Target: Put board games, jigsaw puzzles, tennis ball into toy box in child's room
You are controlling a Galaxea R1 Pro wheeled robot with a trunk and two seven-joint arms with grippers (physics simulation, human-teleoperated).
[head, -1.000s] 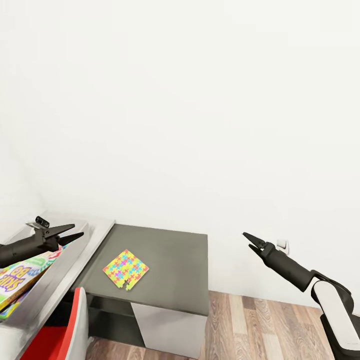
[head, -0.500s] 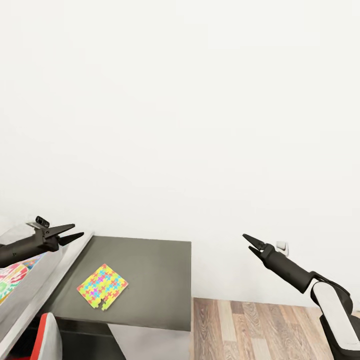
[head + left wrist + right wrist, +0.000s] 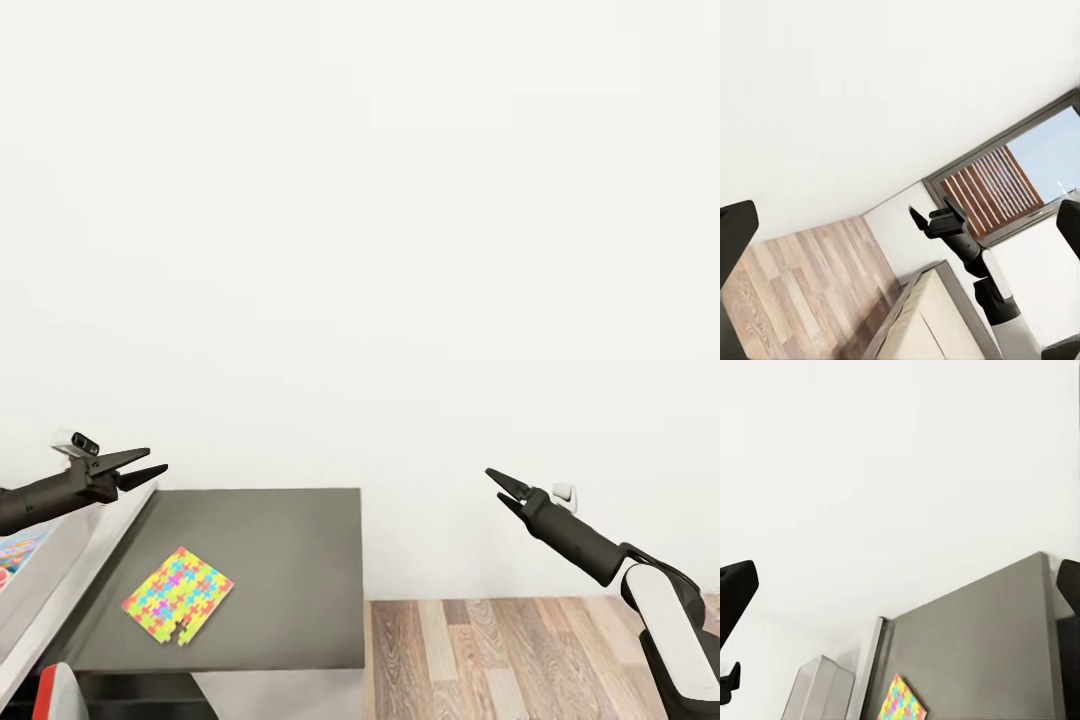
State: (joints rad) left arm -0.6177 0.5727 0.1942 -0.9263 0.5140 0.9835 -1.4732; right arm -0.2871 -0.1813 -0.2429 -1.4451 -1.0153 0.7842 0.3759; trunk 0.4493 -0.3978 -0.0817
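One jigsaw puzzle (image 3: 177,608), a thin sheet of yellow, pink, green and blue pieces, lies flat on the low dark grey cabinet (image 3: 280,560); it is also in the right wrist view as the puzzle (image 3: 902,701). At the far left edge the grey toy box (image 3: 45,565) stands on the pale table (image 3: 105,555), with a strip of a colourful box (image 3: 14,548) inside it. My left gripper (image 3: 156,460) hangs open and empty above the table's end. My right gripper (image 3: 493,483) is open and empty in the air, well right of the cabinet.
A white wall stands close behind the cabinet, with a socket (image 3: 565,492) near my right arm. Wood plank floor (image 3: 520,660) lies right of the cabinet. A red and white chair (image 3: 48,695) shows at the lower left. The left wrist view has a dark-framed window (image 3: 1020,172).
The whole view has swung to the right, so cabinet, puzzle, table and toy box slid left in the picture. Both arms keep the same pose, and both grippers are still open.
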